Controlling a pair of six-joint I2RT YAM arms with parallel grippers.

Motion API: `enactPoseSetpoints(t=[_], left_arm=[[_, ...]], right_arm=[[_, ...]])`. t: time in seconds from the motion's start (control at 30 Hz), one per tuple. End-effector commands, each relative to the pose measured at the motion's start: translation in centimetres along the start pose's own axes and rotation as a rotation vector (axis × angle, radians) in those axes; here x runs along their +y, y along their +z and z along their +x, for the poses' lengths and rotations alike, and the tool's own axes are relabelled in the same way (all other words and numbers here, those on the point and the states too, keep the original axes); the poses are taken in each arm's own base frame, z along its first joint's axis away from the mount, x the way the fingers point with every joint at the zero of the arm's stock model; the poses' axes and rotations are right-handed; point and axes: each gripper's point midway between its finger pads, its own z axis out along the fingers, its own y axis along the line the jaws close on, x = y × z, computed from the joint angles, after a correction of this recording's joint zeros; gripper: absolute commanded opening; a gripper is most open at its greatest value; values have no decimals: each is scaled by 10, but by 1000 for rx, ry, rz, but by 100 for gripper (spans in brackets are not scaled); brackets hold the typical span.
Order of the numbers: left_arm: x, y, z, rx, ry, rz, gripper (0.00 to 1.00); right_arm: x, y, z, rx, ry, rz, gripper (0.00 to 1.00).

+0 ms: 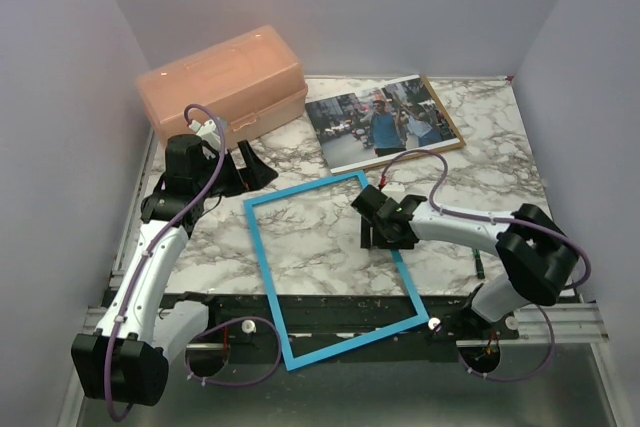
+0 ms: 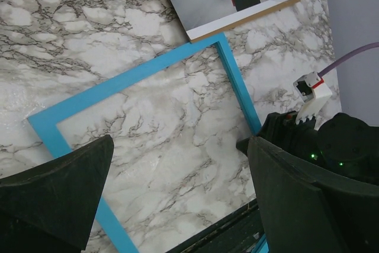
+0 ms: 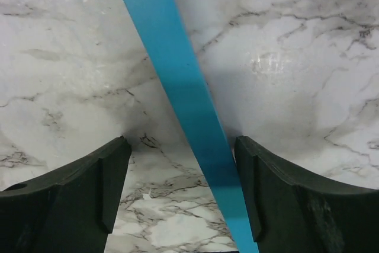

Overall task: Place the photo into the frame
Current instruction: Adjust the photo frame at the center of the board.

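One photo [image 1: 385, 122], one frame [image 1: 261, 257], one box [image 1: 225, 77]

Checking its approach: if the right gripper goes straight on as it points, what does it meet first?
Probably a rail of the thin bright-blue rectangular frame, which lies on the marble table between the fingers of the open right gripper; the gap above it is unclear.

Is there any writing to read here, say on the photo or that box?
No text can be read anywhere.
Photo: any signs in its street scene are too small to read.
Box: no label shows.
Frame: plain blue, no marks.
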Motion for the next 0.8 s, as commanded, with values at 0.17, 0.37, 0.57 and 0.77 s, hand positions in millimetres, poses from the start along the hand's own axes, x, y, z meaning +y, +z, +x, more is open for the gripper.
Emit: enactPoseSetpoints(t=[0.17, 0.37, 0.57, 0.77], left_arm=[[3, -3, 3, 7, 25, -1, 98], [0, -2, 5, 15, 16, 18, 98], [0, -1, 5, 22, -7, 28, 98], [3, 6, 9, 14, -60, 40, 98]], right_arm=[[6, 19, 11, -8, -30, 118, 44], [4, 0, 10, -12, 7, 79, 9], [-3, -37, 6, -44, 56, -9, 4], [16, -70, 7, -33, 44, -213, 1]])
